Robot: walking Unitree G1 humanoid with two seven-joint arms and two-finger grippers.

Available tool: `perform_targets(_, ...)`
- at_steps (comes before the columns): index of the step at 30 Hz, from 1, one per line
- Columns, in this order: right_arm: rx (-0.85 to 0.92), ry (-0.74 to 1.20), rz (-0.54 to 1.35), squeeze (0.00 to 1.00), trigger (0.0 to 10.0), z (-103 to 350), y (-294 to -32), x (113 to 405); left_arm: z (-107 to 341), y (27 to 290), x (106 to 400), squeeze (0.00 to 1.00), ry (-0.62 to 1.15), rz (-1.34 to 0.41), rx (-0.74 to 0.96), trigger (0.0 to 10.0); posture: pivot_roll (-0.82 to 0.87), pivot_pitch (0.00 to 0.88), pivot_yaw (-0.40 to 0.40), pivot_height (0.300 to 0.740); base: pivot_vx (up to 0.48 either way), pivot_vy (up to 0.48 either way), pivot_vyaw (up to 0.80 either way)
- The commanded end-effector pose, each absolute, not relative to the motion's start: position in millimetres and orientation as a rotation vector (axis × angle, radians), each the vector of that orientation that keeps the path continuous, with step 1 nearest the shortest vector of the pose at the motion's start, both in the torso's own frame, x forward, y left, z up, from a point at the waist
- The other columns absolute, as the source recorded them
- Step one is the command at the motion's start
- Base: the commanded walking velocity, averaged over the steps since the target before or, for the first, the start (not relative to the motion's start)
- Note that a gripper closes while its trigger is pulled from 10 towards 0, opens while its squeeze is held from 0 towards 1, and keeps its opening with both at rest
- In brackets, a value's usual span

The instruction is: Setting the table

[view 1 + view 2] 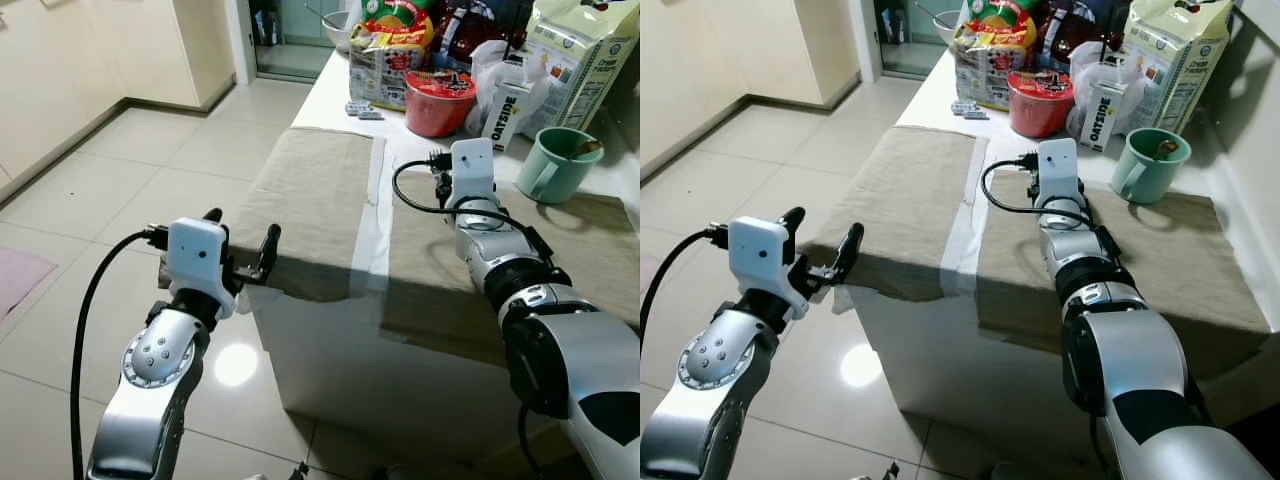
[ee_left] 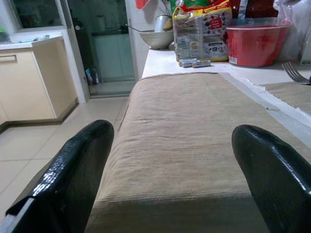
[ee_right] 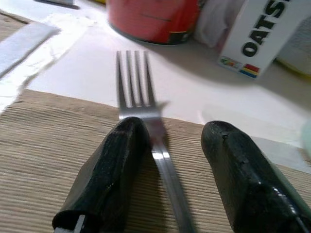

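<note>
From the head, looking down: a white table [image 1: 330, 90] runs away from the robot, with two tan placemats laid side by side across its near end. The left placemat [image 1: 300, 190] hangs a little over the near edge, and the right placemat [image 1: 600, 250] lies under the right arm. The left gripper [image 1: 242, 243] hovers at the near corner of the left mat, its two black fingers spread wide apart with nothing between them. The right arm reaches out over the right mat; its white wrist block hides the fingers from here. Past it stand a mint green mug [image 1: 556, 163], a red bowl [image 1: 439, 101], an Oatside carton [image 1: 508, 112], a yellow snack bag [image 1: 388, 55] and a large pale sack [image 1: 580, 55]. The floor is pale tile.

Along the left wrist: the two fingers [image 2: 73, 170] stand well apart, framing the tan mat, which stretches away towards the red bowl and the snack bag.

Along the right wrist: the right gripper [image 3: 170, 145] sits low over the far edge of the right mat. A metal fork [image 3: 146, 114] lies between its fingers, tines out over the white tabletop and pointing at the red bowl. The handle touches one finger, while a gap shows at the other, so the pincer is parted, not pinching.
</note>
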State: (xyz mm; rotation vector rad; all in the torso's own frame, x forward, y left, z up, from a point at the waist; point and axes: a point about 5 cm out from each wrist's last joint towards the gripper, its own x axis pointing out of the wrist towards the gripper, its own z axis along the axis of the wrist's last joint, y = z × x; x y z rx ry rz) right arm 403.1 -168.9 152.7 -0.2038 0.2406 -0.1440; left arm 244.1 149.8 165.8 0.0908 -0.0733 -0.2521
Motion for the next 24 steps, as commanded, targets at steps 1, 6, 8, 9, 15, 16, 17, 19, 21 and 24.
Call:
perform_targets(1, -0.169, 0.344, -0.127, 0.0, 10.0, 129.3, -165.4, 394.8, 168.9, 150.4, 238.9, 0.0, -0.07, -0.262, 0.098, 10.0, 0.03, 0.095, 0.066, 0.74, 0.0, 0.0, 0.0)
perform_targets(6, -0.167, 0.38, -0.108, 0.0, 10.0, 117.9, -160.1, 390.1, 168.8, 153.6, 231.8, 0.0, -0.047, -0.263, 0.104, 10.0, 0.05, 0.141, 0.077, 0.74, 0.0, 0.0, 0.0)
perform_targets(8, -0.159, 0.403, -0.103, 0.0, 10.0, 112.0, -157.9, 387.4, 169.6, 154.9, 228.6, 0.0, -0.041, -0.265, 0.108, 10.0, 0.06, 0.159, 0.084, 0.74, 0.0, 0.0, 0.0)
perform_targets(9, -0.159, 0.403, -0.103, 0.0, 10.0, 112.0, -157.9, 387.4, 169.6, 154.9, 228.6, 0.0, -0.041, -0.265, 0.108, 10.0, 0.06, 0.159, 0.084, 0.74, 0.0, 0.0, 0.0)
perform_targets(15, -0.146, 0.47, -0.1, 0.0, 10.0, 95.4, -153.3, 379.2, 173.9, 159.0, 223.9, 0.0, -0.023, -0.267, 0.112, 10.0, 0.07, 0.193, 0.096, 0.74, 0.0, 0.0, 0.0)
perform_targets(16, -0.146, 0.47, -0.1, 0.0, 10.0, 95.4, -153.3, 379.2, 173.9, 159.0, 223.9, 0.0, -0.023, -0.267, 0.112, 10.0, 0.07, 0.193, 0.096, 0.74, 0.0, 0.0, 0.0)
perform_targets(17, -0.148, 0.479, -0.097, 0.0, 10.0, 93.2, -152.4, 378.0, 175.3, 159.6, 222.7, 0.0, -0.019, -0.267, 0.112, 10.0, 0.07, 0.193, 0.096, 0.74, 0.0, 0.0, 0.0)
perform_targets(19, -0.156, 0.492, -0.101, 0.0, 0.0, 89.5, -152.8, 375.9, 176.6, 161.1, 221.4, 0.0, -0.012, -0.265, 0.111, 10.0, 0.08, 0.207, 0.099, 0.74, 0.0, 0.0, 0.0)
perform_targets(21, -0.163, 0.516, -0.103, 0.0, 0.0, 82.9, -153.9, 372.0, 178.6, 163.2, 219.7, 0.0, 0.0, -0.261, 0.108, 10.0, 0.08, 0.216, 0.101, 0.74, 0.0, 0.0, 0.0)
perform_targets(24, -0.166, 0.528, -0.098, 0.0, 0.0, 79.7, -153.2, 370.2, 179.7, 163.7, 218.9, 0.0, 0.004, -0.261, 0.107, 10.0, 0.09, 0.22, 0.102, 0.74, 0.0, 0.0, 0.0)
